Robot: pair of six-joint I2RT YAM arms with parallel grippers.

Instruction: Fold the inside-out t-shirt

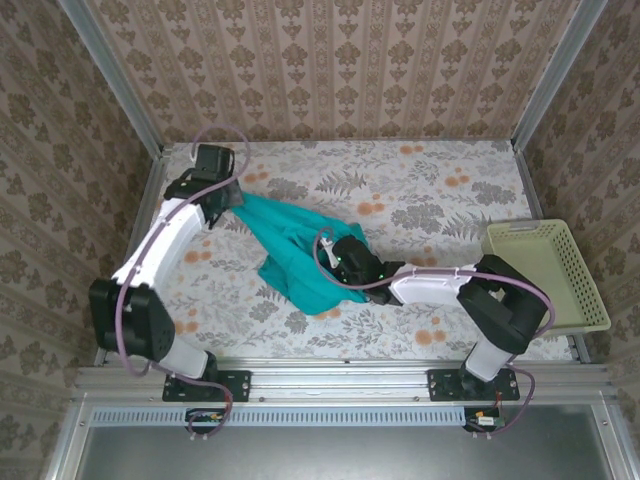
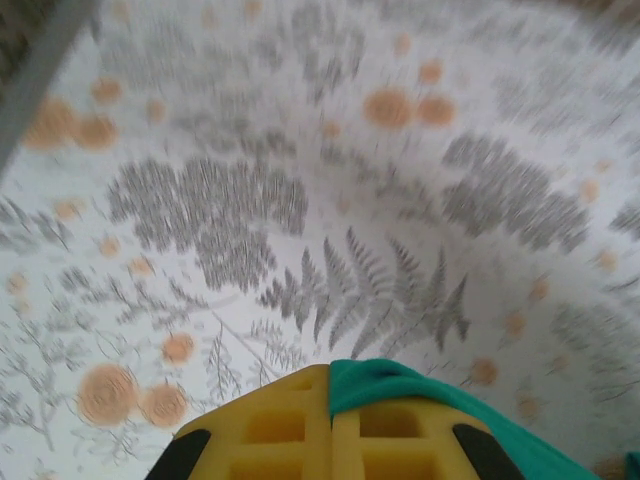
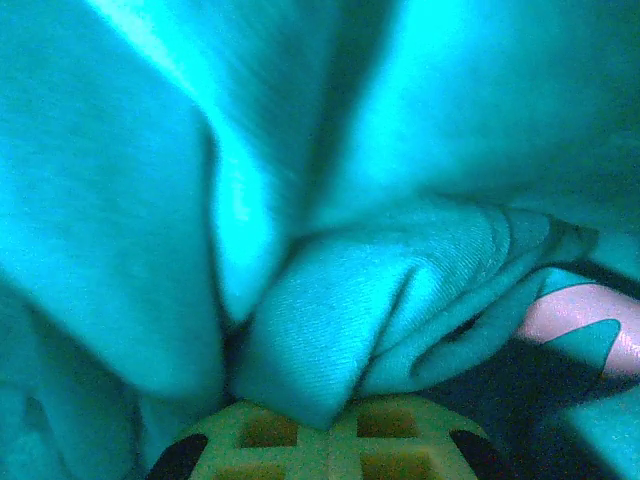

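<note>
the crumpled t-shirt [image 1: 292, 242] on the desk [image 1: 430, 200] was pinched at one corner by the closed left jaws and at a fold by the closed right jaws.

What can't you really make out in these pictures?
- Top view: the t-shirt is bunched; sleeves, collar and any print are lost in folds.
- Top view: the right gripper has its fingertips buried in cloth.
- Left wrist view: the table is blurred; the bottom edge cuts off the t-shirt.
- Right wrist view: cloth is too close to read its shape; a pale patch is cropped.
</note>
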